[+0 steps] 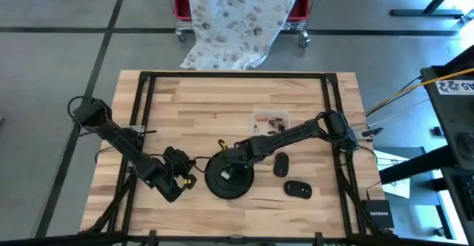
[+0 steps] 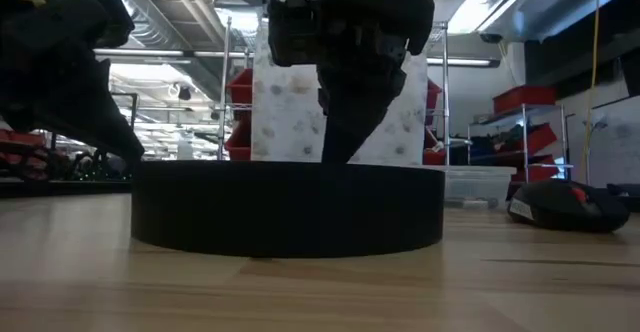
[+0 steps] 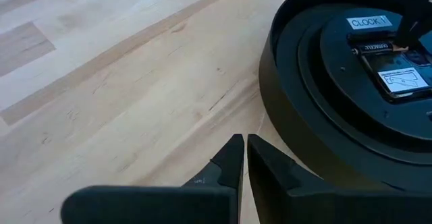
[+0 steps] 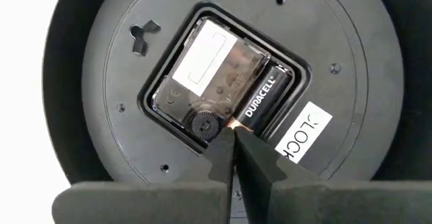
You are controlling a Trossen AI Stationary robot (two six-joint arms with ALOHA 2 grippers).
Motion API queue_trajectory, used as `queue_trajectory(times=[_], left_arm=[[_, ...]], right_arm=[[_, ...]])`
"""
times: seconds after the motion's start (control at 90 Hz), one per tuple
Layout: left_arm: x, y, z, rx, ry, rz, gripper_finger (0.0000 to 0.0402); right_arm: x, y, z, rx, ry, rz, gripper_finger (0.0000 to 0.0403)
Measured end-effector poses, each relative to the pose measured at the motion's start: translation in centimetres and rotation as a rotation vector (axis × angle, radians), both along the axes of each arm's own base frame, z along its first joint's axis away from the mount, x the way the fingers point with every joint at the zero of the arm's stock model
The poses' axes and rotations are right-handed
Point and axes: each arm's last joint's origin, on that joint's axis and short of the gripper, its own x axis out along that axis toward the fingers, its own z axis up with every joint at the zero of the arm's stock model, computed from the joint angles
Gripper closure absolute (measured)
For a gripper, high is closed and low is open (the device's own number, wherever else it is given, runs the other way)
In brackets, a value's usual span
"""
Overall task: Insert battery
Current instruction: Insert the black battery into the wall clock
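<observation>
A wooden desk (image 1: 222, 98) is carrying a round black clock (image 1: 229, 175), which is lying face down near the front edge, its back facing up. In the middle of the clock's back, a square movement housing (image 4: 216, 82) is sitting in a recess, with a white label reading "CLOCK" (image 4: 305, 135) just beside it. A black Duracell battery (image 4: 264, 101) is lying flat in the slot along one side of the housing, its long axis running parallel to that side and its copper-coloured end pointing towards the right gripper (image 4: 233, 137). The right gripper is hovering directly above the clock, its fingers pressed narrowly together with their tips at the battery's copper end. The left gripper (image 3: 241, 146) is resting low at the clock's left rim, fingers nearly touching and holding nothing. Two dark computer mice (image 1: 281, 164) are lying to the clock's right.
</observation>
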Motion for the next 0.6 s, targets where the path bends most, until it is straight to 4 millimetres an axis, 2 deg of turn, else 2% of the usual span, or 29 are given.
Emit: queue_trajectory(times=[0.422,0.522,0.6], left_arm=[[0.0,0.0,0.0,0.000,0.000,0.000,0.0399],[0.0,0.0,0.0,0.000,0.000,0.000,0.0399],[0.0,0.0,0.0,0.000,0.000,0.000,0.0399]], right_arm=[[0.0,0.0,-0.1,-0.031,-0.008,-0.027,0.0403],[-0.2,0.2,0.7,-0.034,-0.029,-0.019,0.0403],[-0.4,0.7,2.2,-0.066,-0.076,0.004,0.0403]])
